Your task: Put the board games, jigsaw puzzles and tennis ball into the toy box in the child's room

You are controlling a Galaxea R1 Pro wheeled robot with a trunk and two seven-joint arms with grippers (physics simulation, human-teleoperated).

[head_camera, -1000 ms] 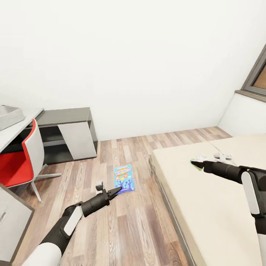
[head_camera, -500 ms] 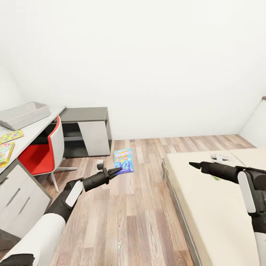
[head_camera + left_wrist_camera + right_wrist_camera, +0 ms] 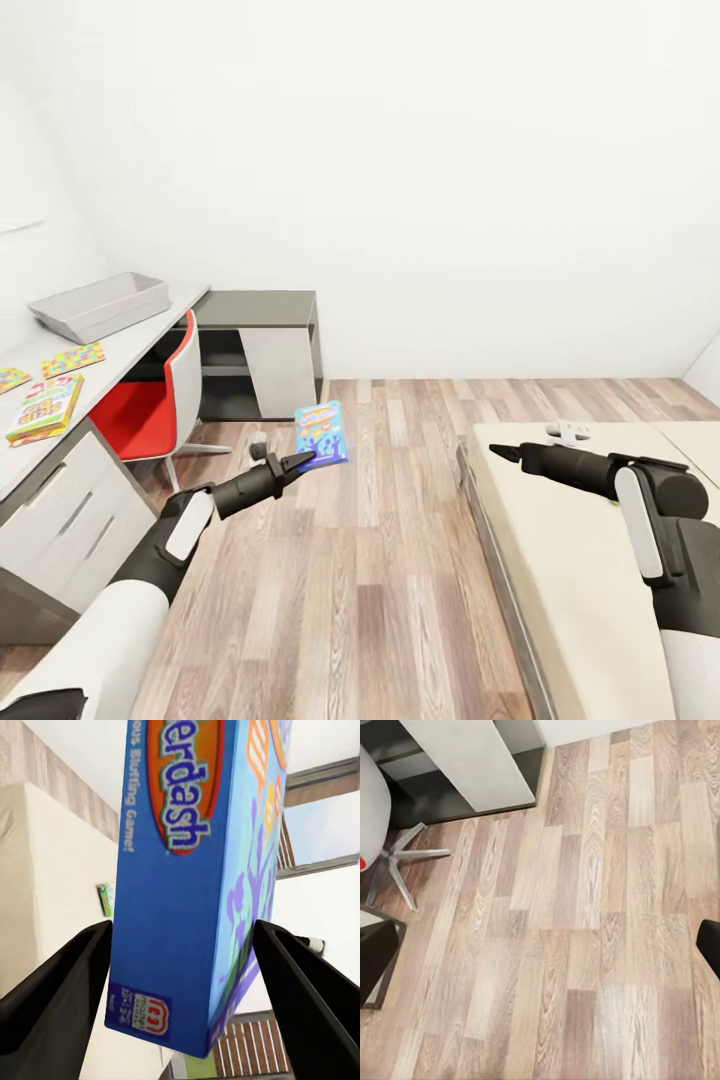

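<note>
Head view looks forward and down across the floor (image 3: pixel 390 560): table (image 3: pixel 110 350) at left of frame, bed (image 3: pixel 580 560) at lower right. Left wrist view sits close against the blue box (image 3: pixel 187 870), bed behind. Right wrist view faces down at floor and chair (image 3: pixel 371 810); head view shares both.

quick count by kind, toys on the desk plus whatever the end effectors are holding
board games: 2 (yellow box on the table, blue box in the left end effector)
jigsaw puzzles: 2 (near puzzle, far puzzle)
total: 4
</note>
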